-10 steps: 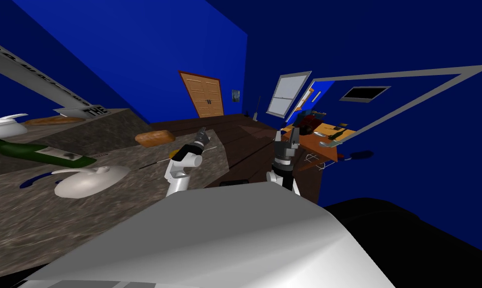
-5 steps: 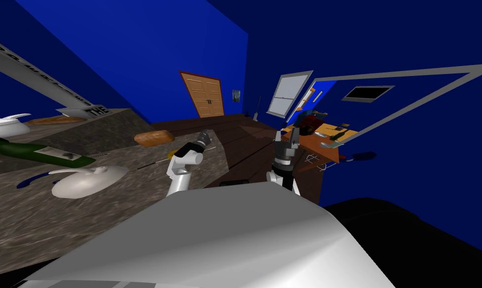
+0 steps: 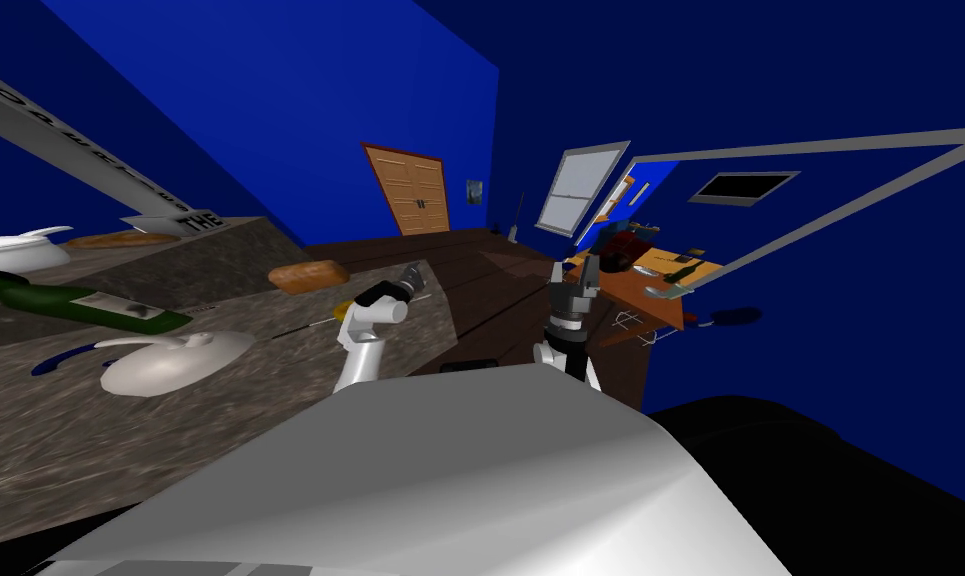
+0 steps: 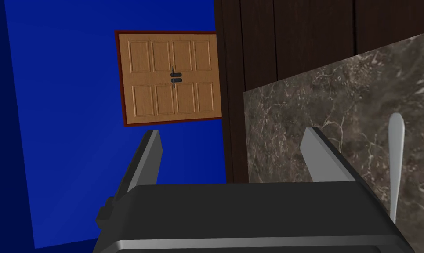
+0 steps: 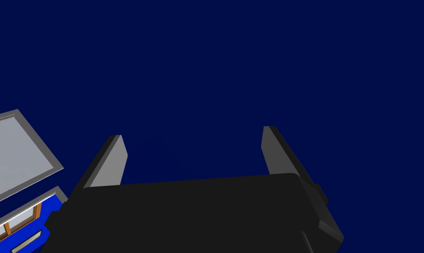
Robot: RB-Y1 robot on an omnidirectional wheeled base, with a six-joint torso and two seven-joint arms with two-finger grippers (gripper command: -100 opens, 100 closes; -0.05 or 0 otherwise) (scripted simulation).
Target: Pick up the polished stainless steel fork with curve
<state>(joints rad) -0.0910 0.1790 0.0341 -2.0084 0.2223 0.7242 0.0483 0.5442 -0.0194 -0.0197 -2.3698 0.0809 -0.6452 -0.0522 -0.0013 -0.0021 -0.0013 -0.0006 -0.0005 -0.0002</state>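
Observation:
A thin, shiny fork (image 3: 305, 326) lies flat on the brown marble counter (image 3: 220, 290), part of it hidden behind my left forearm. In the left wrist view its slim silver handle (image 4: 396, 158) rests on the marble (image 4: 338, 101), just outside one finger (image 4: 320, 151). My left gripper (image 3: 411, 272) (image 4: 231, 131) hovers open at the counter's far corner, half past the edge, with nothing between its fingers. My right gripper (image 3: 590, 262) (image 5: 192, 134) is raised beside the chest, open and empty.
On the counter are a bread loaf (image 3: 308, 275), a green bottle (image 3: 80, 303) lying down and a white lidded dish (image 3: 175, 360). Dark wood floor lies beyond the counter edge. A wooden double door (image 3: 410, 190) stands in the far wall, and an orange table (image 3: 670, 295) with clutter is at the right.
My left hand has eased slightly forward and lower over the counter corner. The head camera has shifted a little. The right arm has held still.

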